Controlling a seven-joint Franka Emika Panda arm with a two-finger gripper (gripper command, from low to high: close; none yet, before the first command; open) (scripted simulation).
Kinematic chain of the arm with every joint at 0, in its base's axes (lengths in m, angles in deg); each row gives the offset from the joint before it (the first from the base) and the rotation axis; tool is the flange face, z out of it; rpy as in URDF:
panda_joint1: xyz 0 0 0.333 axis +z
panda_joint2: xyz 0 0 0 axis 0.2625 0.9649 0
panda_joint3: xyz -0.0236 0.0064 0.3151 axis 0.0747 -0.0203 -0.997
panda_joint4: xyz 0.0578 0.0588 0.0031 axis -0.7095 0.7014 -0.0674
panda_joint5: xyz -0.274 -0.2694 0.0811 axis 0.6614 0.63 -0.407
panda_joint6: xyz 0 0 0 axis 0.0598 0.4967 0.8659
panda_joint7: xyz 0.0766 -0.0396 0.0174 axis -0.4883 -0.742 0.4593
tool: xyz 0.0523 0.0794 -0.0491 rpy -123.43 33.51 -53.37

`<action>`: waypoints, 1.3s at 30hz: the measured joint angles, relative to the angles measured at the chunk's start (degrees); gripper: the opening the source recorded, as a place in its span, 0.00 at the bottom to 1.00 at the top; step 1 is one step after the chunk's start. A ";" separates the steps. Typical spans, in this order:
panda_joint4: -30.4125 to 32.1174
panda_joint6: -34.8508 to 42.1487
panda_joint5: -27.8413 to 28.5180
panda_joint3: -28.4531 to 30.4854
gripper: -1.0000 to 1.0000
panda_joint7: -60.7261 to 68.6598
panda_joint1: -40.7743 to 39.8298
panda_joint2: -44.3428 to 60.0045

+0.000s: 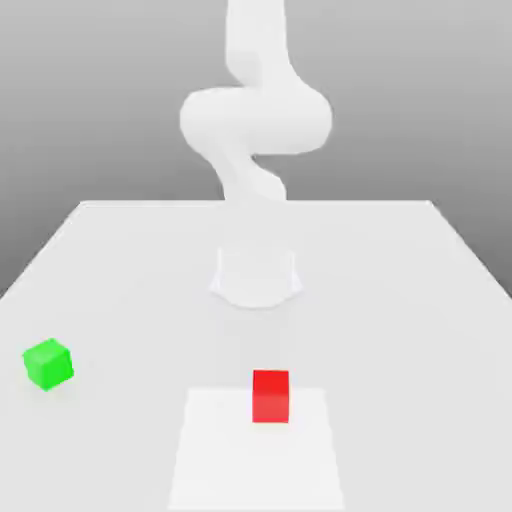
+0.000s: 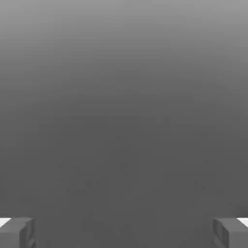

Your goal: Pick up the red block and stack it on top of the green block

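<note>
1. The pincer (image 2: pixel 124 232) is seen in the hand view with its two fingers spread wide, one at each lower corner of the picture; nothing is held between them.
2. The fingertips (image 2: pixel 18 231) are shown as blocky grey pads with flat faces and a white part above them. Behind them a smooth grey surface without any texture is seen.
3. In the exterior view the arm (image 1: pixel 255 120) is seen as a smooth, matte white body of rounded, bent segments, rising from a round white base (image 1: pixel 256 278) on the worktop (image 1: pixel 400 300).
4. The worktop is a flat, pale grey-white plane with straight edges. A slightly brighter rectangular patch (image 1: pixel 220 450) is marked on its near part.
5. The red block (image 1: pixel 270 396) is a plain cube with sharp edges and an even colour. It is placed on the far part of the bright patch, in front of the base.
6. The green block (image 1: pixel 48 363) is a cube of similar kind, turned slightly. It is placed well apart from the red block, toward the exterior view's left, directly on the worktop.
</note>
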 joint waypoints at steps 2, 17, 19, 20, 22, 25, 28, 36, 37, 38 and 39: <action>3.36 -2.80 -0.14 -0.24 0.50 -0.30 0.08 3.76; 28.77 -25.32 -0.45 -2.00 0.50 -3.25 0.99 34.87; 29.73 -29.84 0.03 -2.01 0.50 -3.80 1.00 40.68; 29.69 -31.78 0.35 -1.91 0.50 -4.06 1.07 43.04; 29.30 -35.46 0.90 -1.39 0.50 -4.47 1.44 47.40; 28.58 -40.20 1.57 -0.48 0.00 -4.97 2.19 52.94; 28.58 -40.21 1.63 -0.49 0.00 -5.04 2.18 52.94; 29.59 -34.17 0.67 -1.08 0.00 -4.36 1.87 45.90; 29.87 -32.43 0.41 -1.14 0.00 -4.16 1.91 43.87; 30.16 -30.66 0.18 -0.79 0.00 -4.00 2.35 41.81; 30.46 -28.89 0.04 -0.75 0.00 -3.90 2.41 39.75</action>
